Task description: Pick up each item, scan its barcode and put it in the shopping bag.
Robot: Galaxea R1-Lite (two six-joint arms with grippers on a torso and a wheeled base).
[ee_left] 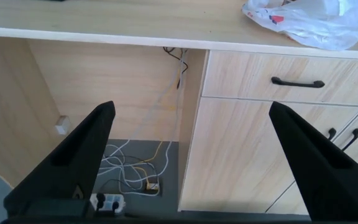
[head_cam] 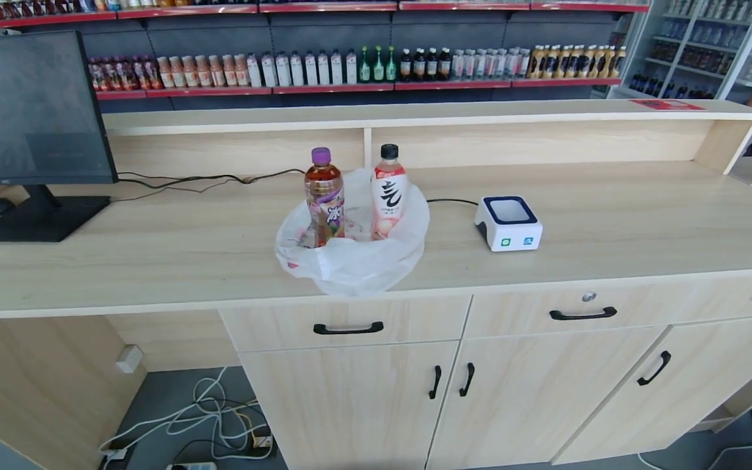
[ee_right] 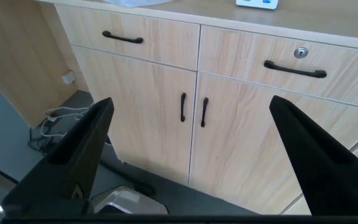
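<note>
The fingers [ee_left: 73, 155] of the left gripper [ee_left: 188, 109] are spread wide apart, and it sits lower than the shopping bag [head_cam: 350, 261], facing the cabinet front beneath it. The fingers [ee_right: 316, 162] of the right gripper [ee_right: 191, 102] are spread just as wide. It is also below the level of the bag and faces the drawers and doors. The bag is white thin plastic. It sits open at the near edge of the wooden counter [head_cam: 611, 215], and its front reaches about to the edge, above the drawer handle [head_cam: 348, 328] below. Two bottles stand upright inside the bag, side by side. One is a purple-capped bottle [head_cam: 324, 196] of brown drink on the bag's left side, and the other is a black-capped bottle [head_cam: 389, 192] with a pink and white label on its right side. The scanner [head_cam: 508, 223], a white box with a dark-rimmed window on top, stands near the bag to its right. A monitor [head_cam: 30, 111] stands well to the bag's left. Behind the bag, beyond the counter's raised ledge, shelves [head_cam: 350, 85] hold rows of drinks.
</note>
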